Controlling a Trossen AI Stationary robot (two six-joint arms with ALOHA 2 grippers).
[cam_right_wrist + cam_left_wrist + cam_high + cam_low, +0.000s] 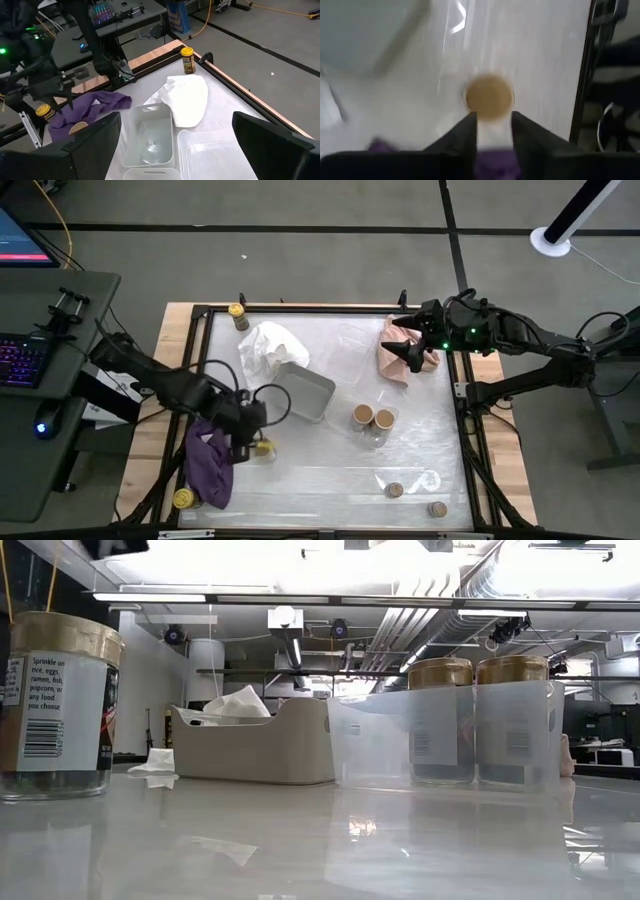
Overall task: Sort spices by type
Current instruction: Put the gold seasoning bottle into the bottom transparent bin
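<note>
The left gripper is moving well above the table's left half, beside the purple cloth. Its fingers are parted a little, and a tan-topped jar is seen below the tips in the left wrist view, lined up with the gap but not clamped; in the high view this jar lies touching or just off the gripper at about 4 o'clock. A yellow-lidded jar is found at 7 o'clock from the gripper, at the cloth's lower edge near the table's corner. A second yellow-lidded jar stands at 12 o'clock, well apart, at the far edge of the table.

The grey plastic tray is set at 2 o'clock from the left gripper, with the white cloth touching it on its far side. Two tan-topped jars are placed side by side, touching, at 3 o'clock, inside a clear container. Two tiny brownish jars are placed at 4 o'clock, near the table's front right corner, a little apart.

The right gripper is held above the pink cloth at the table's far right, its fingers spread wide with nothing between them.
</note>
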